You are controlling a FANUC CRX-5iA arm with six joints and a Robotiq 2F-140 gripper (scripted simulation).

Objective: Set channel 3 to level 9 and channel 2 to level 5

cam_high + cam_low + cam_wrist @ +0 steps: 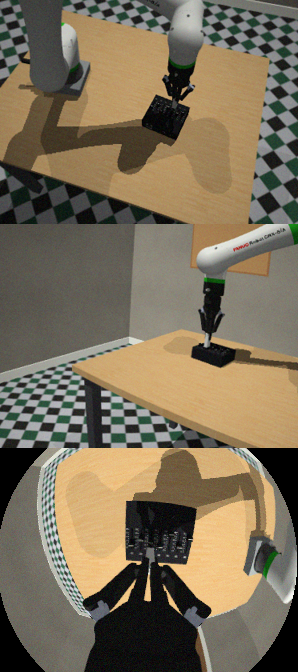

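The black lighting desk (166, 118) stands on its feet near the middle of the wooden table; it also shows in the exterior view (213, 354) and in the wrist view (160, 532). Its faders are small pale caps in a row of slots, too small to read levels. My gripper (175, 103) is shut, fingers pressed together, pointing straight down. Its tip touches the desk's top near the far edge, at one fader cap in the wrist view (150, 555). In the exterior view the gripper (207, 341) stands upright on the desk's left part.
The robot's grey base (74, 82) stands on the table at the far left. The table's edges lie well away from the desk on all sides. A checkered floor surrounds the table.
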